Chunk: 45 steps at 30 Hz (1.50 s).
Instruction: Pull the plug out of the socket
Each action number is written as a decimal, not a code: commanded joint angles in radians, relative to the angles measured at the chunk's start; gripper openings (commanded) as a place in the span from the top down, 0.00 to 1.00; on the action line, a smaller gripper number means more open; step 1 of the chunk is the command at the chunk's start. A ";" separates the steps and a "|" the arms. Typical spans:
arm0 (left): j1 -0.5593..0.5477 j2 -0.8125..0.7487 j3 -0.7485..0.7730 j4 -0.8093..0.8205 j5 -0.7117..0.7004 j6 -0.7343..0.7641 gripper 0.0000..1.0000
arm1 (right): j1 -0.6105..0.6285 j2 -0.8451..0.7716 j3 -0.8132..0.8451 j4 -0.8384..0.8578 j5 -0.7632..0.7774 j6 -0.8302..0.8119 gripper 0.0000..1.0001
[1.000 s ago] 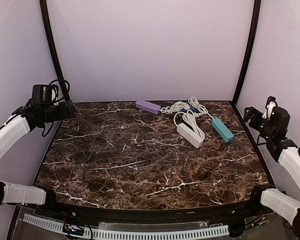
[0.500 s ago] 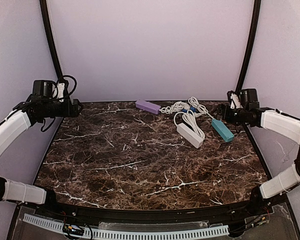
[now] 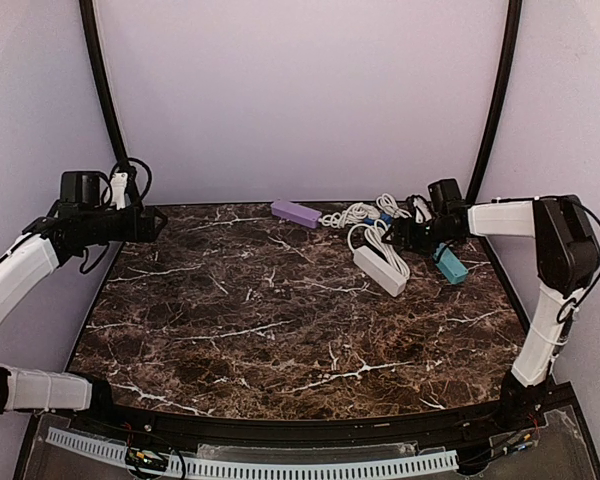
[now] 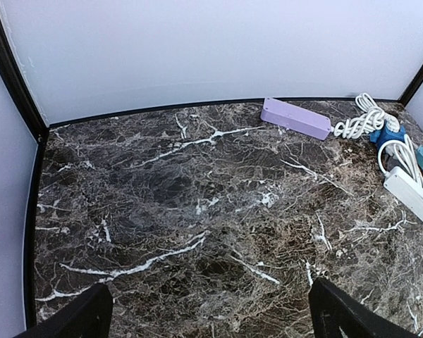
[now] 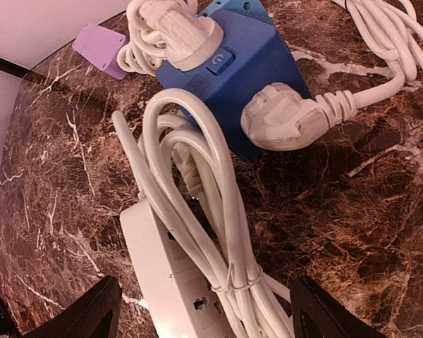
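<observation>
The table point(image 3: 230, 330) is dark marble, and all the cabling is crowded at its far right.

The left gripper point(image 4: 211, 313) hovers over the far left with its jaws fully apart and empty. It is well apart from the work and braces nothing.

The right gripper point(image 5: 201, 313) has its jaws wide with nothing between them. It is poised above the white strip point(image 5: 162, 260), just beside the socket.

A coiled cable point(image 5: 197, 204) lies on the white strip and leans against the socket. Risk: the closing jaws catch a loop instead of a plug.

The socket point(image 5: 250, 67) is a blue cube at the far right, between the purple strip point(image 3: 296, 213) and the teal strip point(image 3: 448, 265). It rests loose. Risk: unheld, it likely lifts or drags with the plug rather than releasing it, and tows the neighbouring cords along.

Two white plugs are seated in the socket, the ribbed plug point(image 5: 282, 116) and the round plug point(image 5: 180, 32). Which one is intended cannot be told. Risks: the wrong plug is seized, or the jaws slip on a smooth curved body.
</observation>
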 commanded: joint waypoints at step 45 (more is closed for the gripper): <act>0.003 -0.019 -0.030 0.028 0.008 -0.008 0.00 | 0.103 0.195 0.135 0.119 0.097 -0.160 0.91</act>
